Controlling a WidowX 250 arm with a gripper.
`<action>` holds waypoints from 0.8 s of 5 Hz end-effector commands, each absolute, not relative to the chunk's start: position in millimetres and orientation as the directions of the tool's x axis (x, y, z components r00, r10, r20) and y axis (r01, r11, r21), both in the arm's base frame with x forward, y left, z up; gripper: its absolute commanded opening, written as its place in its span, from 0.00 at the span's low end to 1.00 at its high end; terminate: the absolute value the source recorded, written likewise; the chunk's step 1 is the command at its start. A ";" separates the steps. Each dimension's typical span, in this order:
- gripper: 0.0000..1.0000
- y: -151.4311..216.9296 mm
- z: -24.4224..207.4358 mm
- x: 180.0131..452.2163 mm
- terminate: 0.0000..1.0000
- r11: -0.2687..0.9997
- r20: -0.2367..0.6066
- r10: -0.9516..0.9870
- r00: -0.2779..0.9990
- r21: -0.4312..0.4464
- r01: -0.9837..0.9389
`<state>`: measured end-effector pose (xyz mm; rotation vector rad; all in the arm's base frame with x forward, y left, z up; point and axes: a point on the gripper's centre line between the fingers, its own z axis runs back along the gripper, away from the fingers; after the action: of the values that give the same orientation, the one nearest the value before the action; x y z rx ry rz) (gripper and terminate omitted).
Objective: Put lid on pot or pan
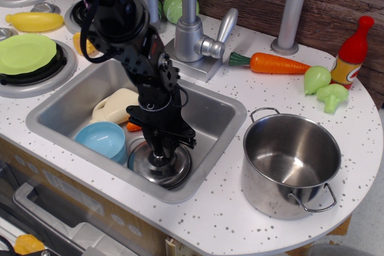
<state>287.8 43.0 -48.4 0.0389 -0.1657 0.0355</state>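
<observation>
The round shiny steel lid (163, 169) lies in the sink at its front right, tilted a little. My black gripper (159, 155) reaches down from the upper left and is shut on the lid's central knob, which its fingers hide. The large steel pot (290, 165) stands upright and empty on the white speckled counter to the right of the sink, with wire loop handles at its rim.
The sink (54, 109) also holds a blue bowl (101, 139), a cream bottle (114, 105) and a small orange piece (132, 126). A faucet (191, 34) stands behind it. A carrot (273, 63), green vegetables (324, 88) and a red bottle (351, 53) lie at the back right. A stove with a green plate (25, 53) is at the left.
</observation>
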 end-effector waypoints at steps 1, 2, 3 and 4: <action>0.00 44.8 3.3 312.3 0.00 0.991 0.222 -0.009 0.975 0.131 -0.021; 0.00 48.6 31.6 313.9 0.00 0.986 0.188 -0.004 0.982 0.163 -0.027; 0.00 35.7 62.1 308.9 0.00 0.978 0.166 0.055 0.985 0.192 -0.087; 0.00 14.6 100.3 299.2 0.00 0.974 0.155 0.119 0.981 0.172 -0.146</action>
<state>292.6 1.7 96.6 0.1939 -0.0908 0.1558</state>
